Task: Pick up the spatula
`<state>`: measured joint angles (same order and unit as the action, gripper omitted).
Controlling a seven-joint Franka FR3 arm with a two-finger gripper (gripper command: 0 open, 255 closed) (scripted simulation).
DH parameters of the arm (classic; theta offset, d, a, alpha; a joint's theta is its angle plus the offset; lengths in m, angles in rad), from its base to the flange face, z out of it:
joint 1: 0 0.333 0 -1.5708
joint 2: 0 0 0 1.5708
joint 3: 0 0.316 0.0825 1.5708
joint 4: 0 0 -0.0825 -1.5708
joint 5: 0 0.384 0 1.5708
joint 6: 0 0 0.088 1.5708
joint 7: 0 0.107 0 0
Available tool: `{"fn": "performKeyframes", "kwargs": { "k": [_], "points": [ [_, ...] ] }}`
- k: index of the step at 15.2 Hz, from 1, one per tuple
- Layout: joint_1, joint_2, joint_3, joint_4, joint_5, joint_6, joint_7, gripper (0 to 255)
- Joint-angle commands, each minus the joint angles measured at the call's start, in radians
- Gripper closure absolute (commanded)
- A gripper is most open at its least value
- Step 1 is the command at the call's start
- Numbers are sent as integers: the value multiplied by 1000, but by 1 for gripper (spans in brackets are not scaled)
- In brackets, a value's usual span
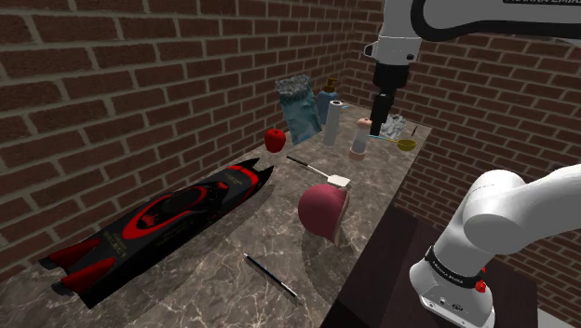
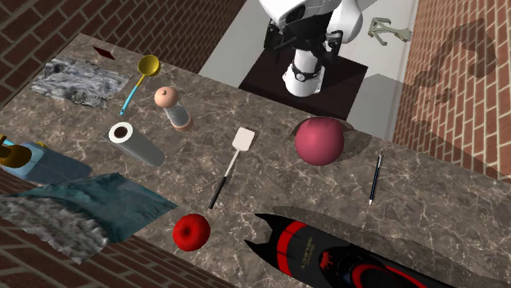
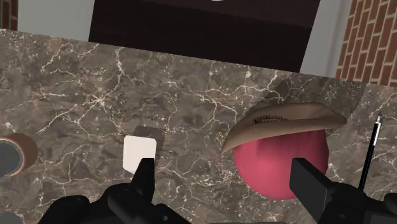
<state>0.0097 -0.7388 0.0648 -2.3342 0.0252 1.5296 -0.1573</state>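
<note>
Wrist view gives us the jaws spread wide apart and holding nothing, above the marble tabletop (image 3: 191, 83). We find the spatula (image 3: 140, 153) lying flat near the pink cap (image 3: 280, 159), not touching it, its white blade nearer the cap than its dark handle. A pen (image 2: 375, 178) lies on the cap's opposite side, also apart from it.

No legible text was found. Small lettering was seen on the arm's dark joint band (image 1: 449, 270) and on the hull of the black-and-red boat (image 1: 168, 219), but none could be made out.
</note>
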Motion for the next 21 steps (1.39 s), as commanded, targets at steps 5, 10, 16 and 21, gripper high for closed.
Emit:
{"fn": "performKeyframes", "kwargs": {
  "k": [5,10,16,21],
  "points": [
    [-16,70,-15,-61,-9,152,-6,0],
    [-37,190,-33,-106,-19,341,-12,0],
    [-59,373,-56,-109,-26,558,-19,0],
    [-74,549,-75,-70,-23,719,-29,0]
  ]
}}
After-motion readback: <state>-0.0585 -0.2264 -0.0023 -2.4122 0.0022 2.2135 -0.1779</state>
